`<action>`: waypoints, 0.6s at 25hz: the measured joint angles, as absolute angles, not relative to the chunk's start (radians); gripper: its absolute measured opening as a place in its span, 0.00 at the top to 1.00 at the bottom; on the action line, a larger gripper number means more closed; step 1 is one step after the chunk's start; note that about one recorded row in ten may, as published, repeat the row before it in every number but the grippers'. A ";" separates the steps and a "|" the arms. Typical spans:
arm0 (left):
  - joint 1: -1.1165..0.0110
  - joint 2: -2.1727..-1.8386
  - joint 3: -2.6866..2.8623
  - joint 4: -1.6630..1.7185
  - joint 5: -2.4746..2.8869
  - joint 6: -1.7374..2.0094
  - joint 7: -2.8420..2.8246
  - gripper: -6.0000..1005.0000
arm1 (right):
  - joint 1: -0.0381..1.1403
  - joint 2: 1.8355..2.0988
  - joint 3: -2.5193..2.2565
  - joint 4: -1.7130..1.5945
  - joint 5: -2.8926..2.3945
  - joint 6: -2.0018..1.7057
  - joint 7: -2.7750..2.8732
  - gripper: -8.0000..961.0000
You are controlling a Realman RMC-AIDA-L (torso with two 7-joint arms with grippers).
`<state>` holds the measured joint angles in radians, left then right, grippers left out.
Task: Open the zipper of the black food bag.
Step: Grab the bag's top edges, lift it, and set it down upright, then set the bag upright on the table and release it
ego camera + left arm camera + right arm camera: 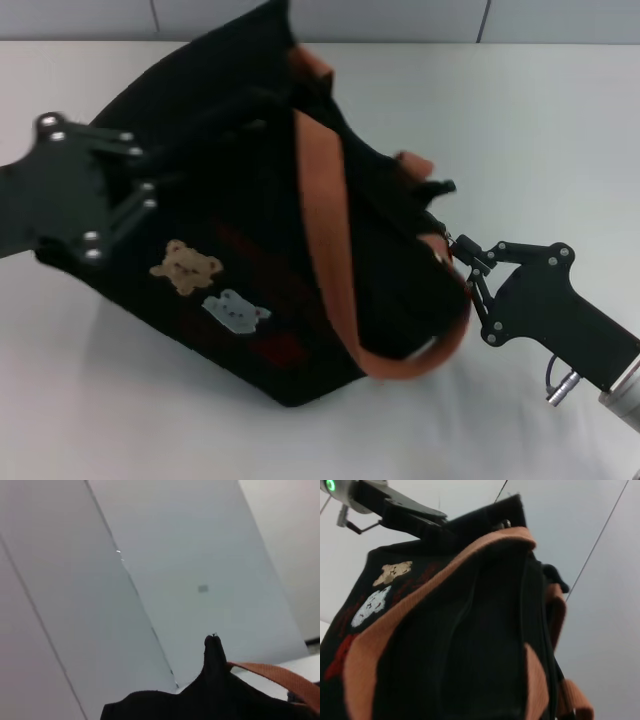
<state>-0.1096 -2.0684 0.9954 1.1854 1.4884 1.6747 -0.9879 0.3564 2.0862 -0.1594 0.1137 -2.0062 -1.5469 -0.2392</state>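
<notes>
The black food bag (260,200) lies tilted on the white table, its bear patches (187,265) facing me and its orange-brown straps (325,220) draped across the mouth. The zipper (395,190) runs along the mouth between the straps. My left gripper (150,190) is shut on the bag's upper left edge, and it shows again as the left gripper (432,525) in the right wrist view. At the bag's right end, my right gripper (462,252) has its fingers closed at a small silver pull tab (441,258). The left wrist view shows a raised corner of the bag (214,655).
The white table (540,120) spreads around the bag, with a pale panelled wall (150,555) behind it. One strap loop (420,360) hangs over the bag's near right corner, close under the right gripper.
</notes>
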 joint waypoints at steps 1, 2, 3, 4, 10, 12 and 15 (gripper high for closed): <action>-0.120 -2.067 0.940 1.127 1.489 1.717 -0.970 0.91 | 0.357 2.085 -0.159 0.113 -2.005 -1.546 -0.233 0.98; -0.120 -2.067 0.940 1.127 1.489 1.717 -0.970 0.91 | 0.357 2.085 -0.159 0.113 -2.005 -1.546 -0.233 0.98; -0.130 -2.066 0.891 1.065 1.496 1.751 -0.947 0.91 | 0.357 2.085 -0.160 0.112 -2.005 -1.546 -0.223 0.98; -0.130 -2.066 0.891 1.065 1.496 1.751 -0.947 0.91 | 0.357 2.085 -0.160 0.112 -2.005 -1.546 -0.223 0.98; -0.126 -2.065 0.865 0.950 1.520 1.763 -0.887 0.91 | 0.357 2.085 -0.132 0.118 -2.000 -1.589 -0.171 0.98; -0.125 -2.065 0.862 0.900 1.523 1.758 -0.869 0.88 | 0.357 2.086 -0.085 0.120 -1.998 -1.615 -0.115 0.98; -0.135 -2.068 0.852 0.790 1.521 1.754 -0.847 0.84 | 0.357 2.086 -0.011 0.118 -1.998 -1.651 -0.019 0.91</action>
